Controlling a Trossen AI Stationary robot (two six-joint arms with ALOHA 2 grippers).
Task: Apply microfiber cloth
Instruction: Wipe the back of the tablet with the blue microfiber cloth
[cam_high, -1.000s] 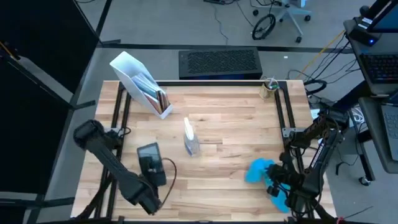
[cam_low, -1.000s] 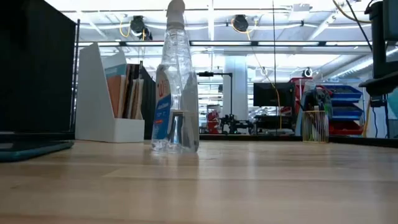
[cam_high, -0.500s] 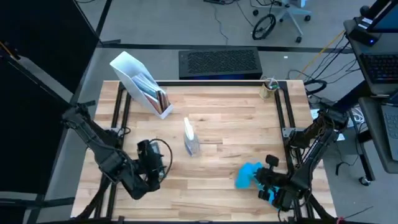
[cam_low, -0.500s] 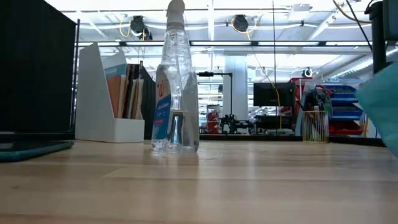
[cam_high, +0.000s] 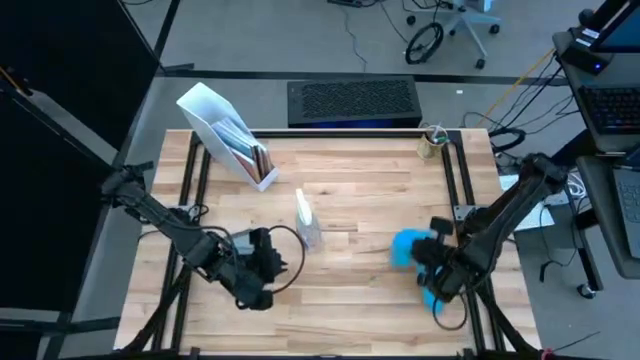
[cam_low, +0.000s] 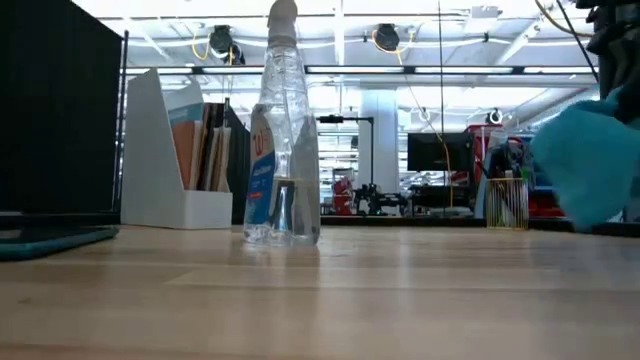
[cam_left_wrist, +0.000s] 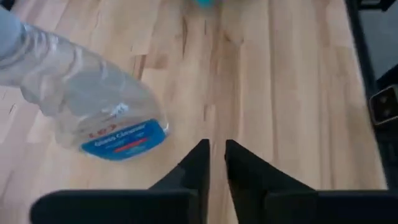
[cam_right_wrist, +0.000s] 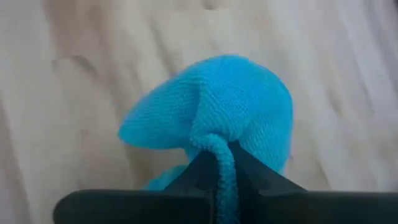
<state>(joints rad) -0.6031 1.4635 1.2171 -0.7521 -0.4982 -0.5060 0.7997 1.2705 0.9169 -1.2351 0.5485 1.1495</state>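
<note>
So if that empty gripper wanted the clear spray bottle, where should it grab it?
Probably around the narrow neck below the cap, coming level from the side. The spray bottle stands upright and tapers upward, so the left gripper, nearly shut beside it, would open first. The right gripper holds the microfiber cloth.

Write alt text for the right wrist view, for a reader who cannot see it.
A bright blue cloth is bunched up and pinched in the right end effector, whose two dark fingers are closed on a fold of the fabric. Behind the cloth is the light wooden table, seen from above.
</note>
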